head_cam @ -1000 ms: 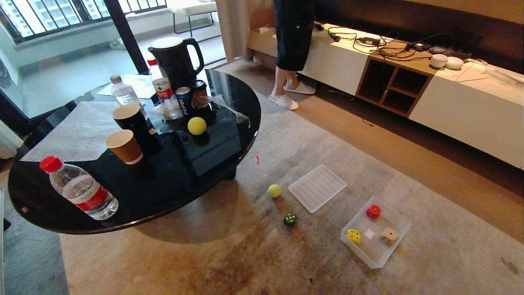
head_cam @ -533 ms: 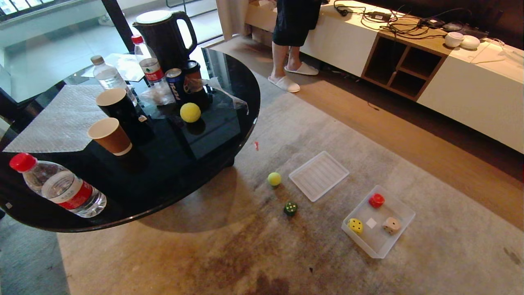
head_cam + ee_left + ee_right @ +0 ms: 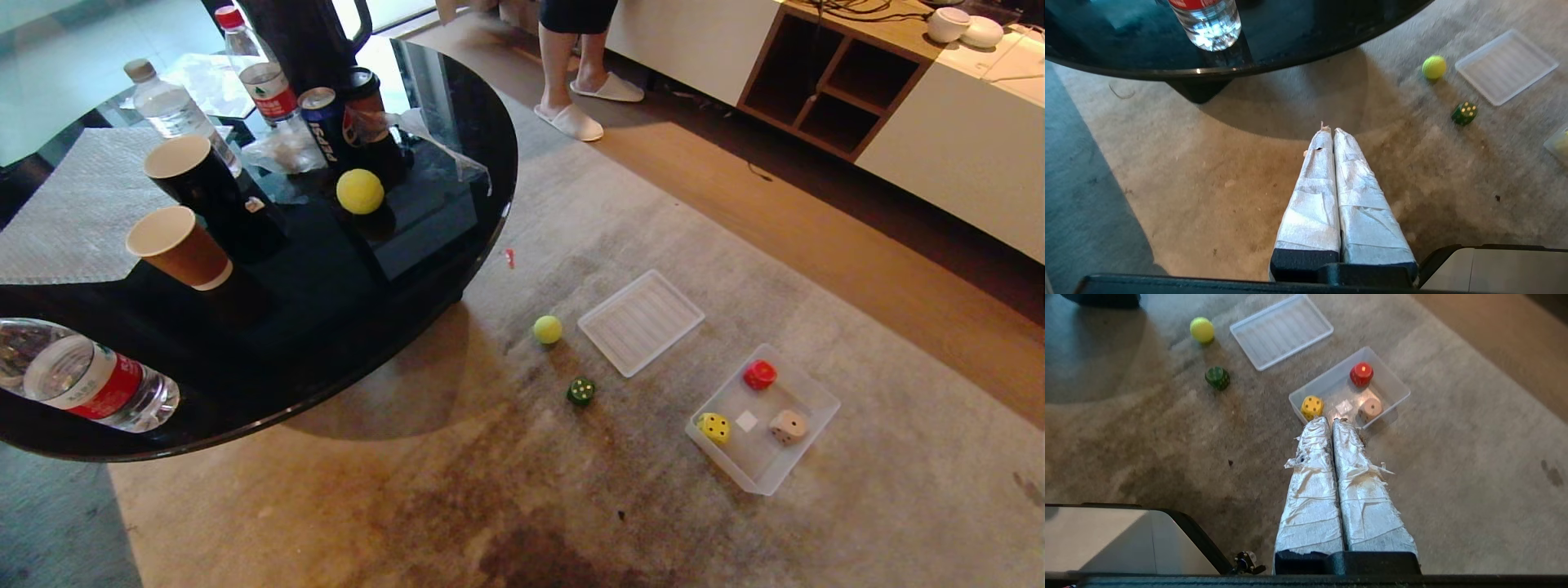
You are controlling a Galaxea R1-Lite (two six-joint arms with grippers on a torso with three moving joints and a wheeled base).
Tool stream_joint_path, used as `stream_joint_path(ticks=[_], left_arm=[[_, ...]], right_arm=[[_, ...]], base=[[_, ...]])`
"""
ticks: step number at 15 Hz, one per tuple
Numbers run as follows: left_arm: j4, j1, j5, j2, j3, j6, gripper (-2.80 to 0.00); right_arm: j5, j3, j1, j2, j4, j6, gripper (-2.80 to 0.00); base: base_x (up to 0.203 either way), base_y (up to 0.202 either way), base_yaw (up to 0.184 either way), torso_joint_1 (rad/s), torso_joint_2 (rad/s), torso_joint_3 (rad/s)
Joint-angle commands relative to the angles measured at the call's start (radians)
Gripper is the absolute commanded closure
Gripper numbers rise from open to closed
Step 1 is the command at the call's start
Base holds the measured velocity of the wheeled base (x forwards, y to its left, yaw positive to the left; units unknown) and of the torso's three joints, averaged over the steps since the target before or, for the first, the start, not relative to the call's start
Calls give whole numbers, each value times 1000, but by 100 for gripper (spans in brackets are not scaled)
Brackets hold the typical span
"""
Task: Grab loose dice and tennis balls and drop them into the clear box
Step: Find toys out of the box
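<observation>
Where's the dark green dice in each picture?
Head view: dark green dice on the carpet, between the black table and the clear box.
Left wrist view: far right, below the tennis ball.
Right wrist view: upper left, left of the clear box.
Shared landmark: the ribbed lid, just beyond the dice in all three.

Person [image 3: 571,49] cut off above knees; kettle [image 3: 302,33] top cropped.

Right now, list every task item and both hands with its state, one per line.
clear box: on the rug, lid off, three dice inside.
ribbed lid: flat on the rug, apart from the box.
green die: loose on the rug.
floor tennis ball: loose beside the lid.
table tennis ball: on the black table.
left hand: shut, empty.
right hand: shut, empty.
</observation>
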Motion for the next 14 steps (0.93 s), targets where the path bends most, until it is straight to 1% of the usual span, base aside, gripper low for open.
stream_joint_path(ticks=[1, 14], left_arm=[[0, 0, 0, 1, 0, -1, 0], [0, 0, 0, 0, 0, 0, 0]], right_arm=[[1, 0, 0, 2, 1, -1, 0], [1, 0, 0, 2, 1, -1, 0]], base=[[0, 0, 0, 2, -2, -193], [0, 0, 0, 2, 3, -196]])
